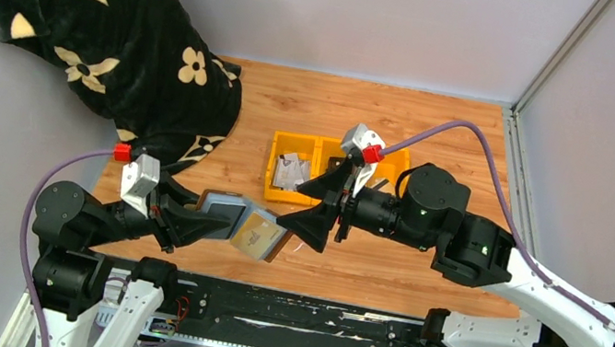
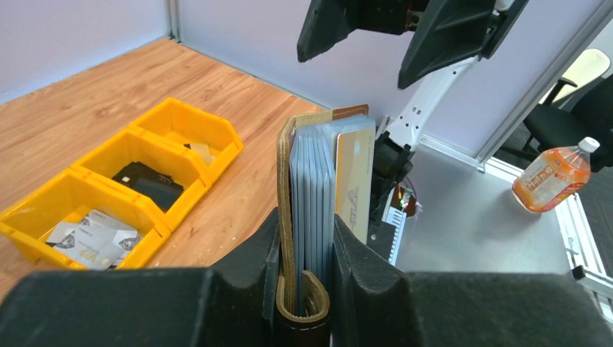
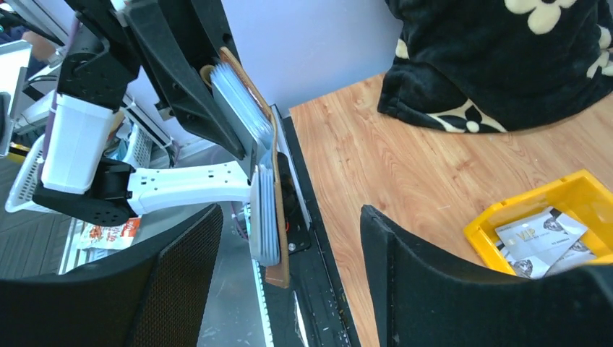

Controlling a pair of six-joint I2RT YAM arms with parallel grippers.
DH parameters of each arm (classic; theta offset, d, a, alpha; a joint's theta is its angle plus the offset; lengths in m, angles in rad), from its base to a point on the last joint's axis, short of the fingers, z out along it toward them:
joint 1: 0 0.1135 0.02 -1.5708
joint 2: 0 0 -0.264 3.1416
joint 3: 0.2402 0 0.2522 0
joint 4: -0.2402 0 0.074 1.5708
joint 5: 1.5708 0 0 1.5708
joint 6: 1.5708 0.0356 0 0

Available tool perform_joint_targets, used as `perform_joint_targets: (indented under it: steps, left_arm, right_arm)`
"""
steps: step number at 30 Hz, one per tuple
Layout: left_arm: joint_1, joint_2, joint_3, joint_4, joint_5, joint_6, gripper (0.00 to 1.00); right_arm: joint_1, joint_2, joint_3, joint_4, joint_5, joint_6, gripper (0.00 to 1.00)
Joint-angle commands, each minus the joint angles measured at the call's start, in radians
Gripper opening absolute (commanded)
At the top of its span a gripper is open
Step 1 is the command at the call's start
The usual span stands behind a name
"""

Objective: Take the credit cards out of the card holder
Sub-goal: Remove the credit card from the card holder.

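Left claw [image 2: 307, 264] was clamped on the card holder [image 2: 285, 188], right claw [image 3: 289, 217] hung released. That half-out gold card [image 2: 354, 181] could've slipped and dropped off the worktop [image 2: 87, 123].

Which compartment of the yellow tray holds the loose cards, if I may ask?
The left end compartment in the top view, holding silver cards; the middle holds a black object.

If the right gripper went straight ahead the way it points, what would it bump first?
Probably the card holder, which the left gripper holds up right in front of the right gripper. Depth is hard to judge.
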Motion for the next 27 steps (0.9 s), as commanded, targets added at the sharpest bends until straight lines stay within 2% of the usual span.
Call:
perform_joint_targets:
  steps: [1, 3, 8, 13, 15, 16, 18, 19, 21, 23, 24, 27]
  left_arm:
    - [-0.002, 0.003, 0.011, -0.013, -0.005, 0.053, 0.11]
    - [-0.002, 0.0, 0.009, -0.015, -0.005, 0.06, 0.11]
    - [-0.001, -0.005, 0.016, -0.045, -0.004, 0.099, 0.11]
    - [-0.002, -0.002, 0.029, -0.086, -0.005, 0.145, 0.1]
    - [-0.001, -0.002, 0.034, -0.097, -0.001, 0.151, 0.1]
    - [-0.002, -0.002, 0.037, -0.098, 0.002, 0.152, 0.1]
    - [-0.002, -0.002, 0.037, -0.098, 0.004, 0.141, 0.12]
    - [-0.002, -0.001, 0.037, -0.098, 0.004, 0.13, 0.17]
    - [-0.002, 0.005, 0.029, -0.098, 0.01, 0.1, 0.33]
    - [-0.002, 0.015, 0.017, -0.09, 0.03, 0.051, 0.5]
    - [-0.002, 0.021, 0.012, -0.086, 0.041, 0.035, 0.56]
    - [-0.002, 0.045, 0.012, -0.115, 0.066, 0.035, 0.6]
  right_arm:
    - [-0.009, -0.001, 0.012, 0.039, -0.03, -0.01, 0.74]
    - [-0.009, 0.02, -0.004, 0.084, -0.117, -0.006, 0.75]
    - [-0.009, 0.121, 0.029, 0.053, -0.233, 0.016, 0.77]
    - [-0.009, 0.17, 0.021, 0.065, -0.28, 0.029, 0.77]
    - [-0.009, 0.177, 0.018, 0.065, -0.283, 0.025, 0.68]
    - [-0.009, 0.177, 0.015, 0.067, -0.288, 0.023, 0.59]
    - [-0.01, 0.178, 0.014, 0.072, -0.302, 0.015, 0.35]
    - [-0.01, 0.176, 0.012, 0.075, -0.308, 0.01, 0.19]
    - [-0.009, 0.168, 0.002, 0.085, -0.313, 0.009, 0.03]
    - [-0.009, 0.151, -0.015, 0.105, -0.334, 0.006, 0.0]
    - [-0.008, 0.143, -0.025, 0.116, -0.348, 0.003, 0.0]
    - [-0.009, 0.122, -0.049, 0.138, -0.381, -0.007, 0.0]
